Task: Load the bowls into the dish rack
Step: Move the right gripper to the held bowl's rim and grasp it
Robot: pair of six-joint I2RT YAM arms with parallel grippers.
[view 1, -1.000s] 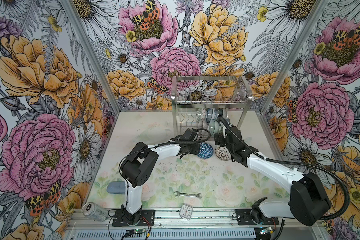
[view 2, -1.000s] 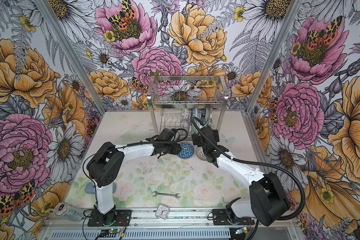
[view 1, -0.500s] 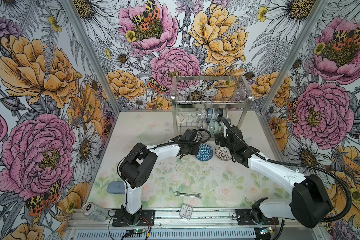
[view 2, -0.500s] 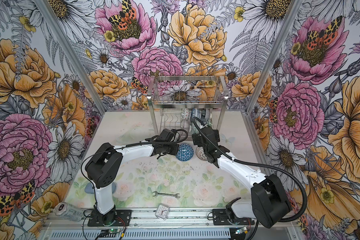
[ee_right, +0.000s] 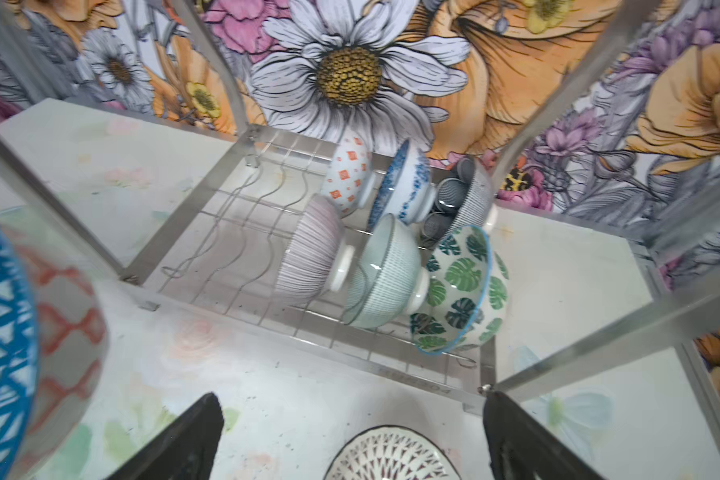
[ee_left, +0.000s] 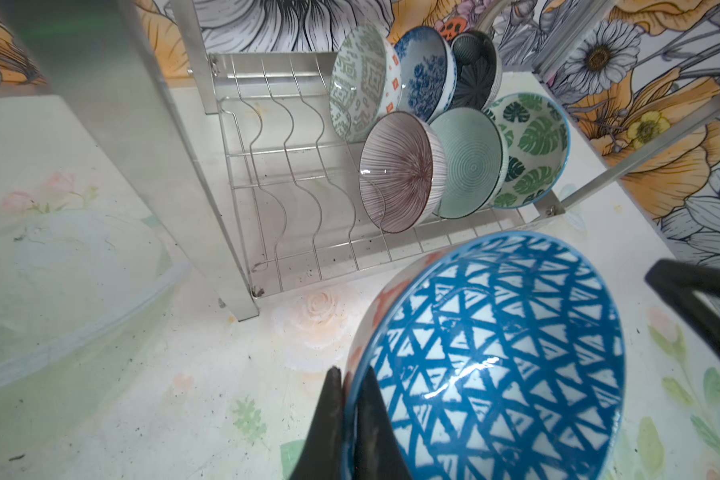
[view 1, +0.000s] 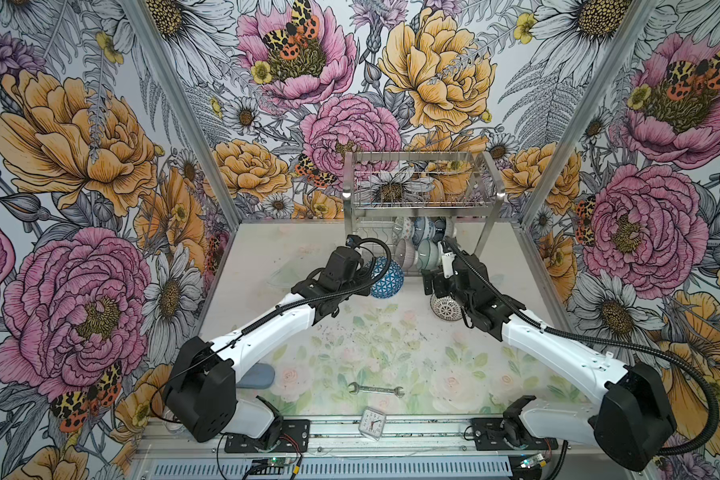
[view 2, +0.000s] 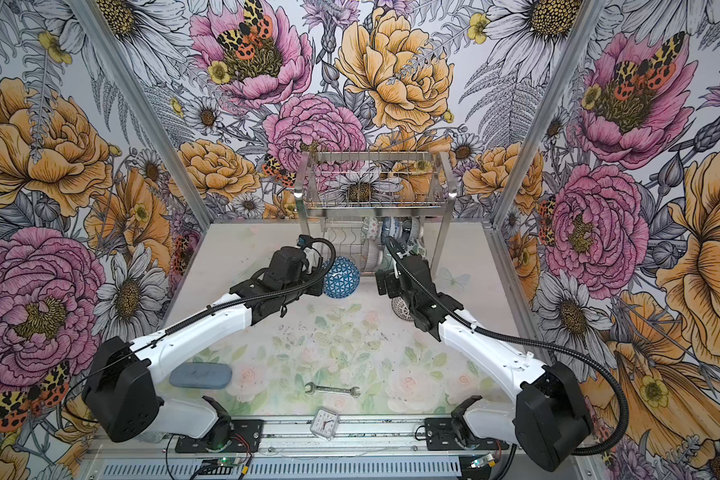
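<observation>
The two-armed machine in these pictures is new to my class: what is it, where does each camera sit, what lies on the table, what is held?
Two robot arms stand at a table. Two pictures look down from above; two come from wrist cameras. The left tool is shut on the rim of a blue bowl before the rack, where six bowls stand. The right tool hangs open above a white bowl. A wrench and clock lie near the front.
</observation>
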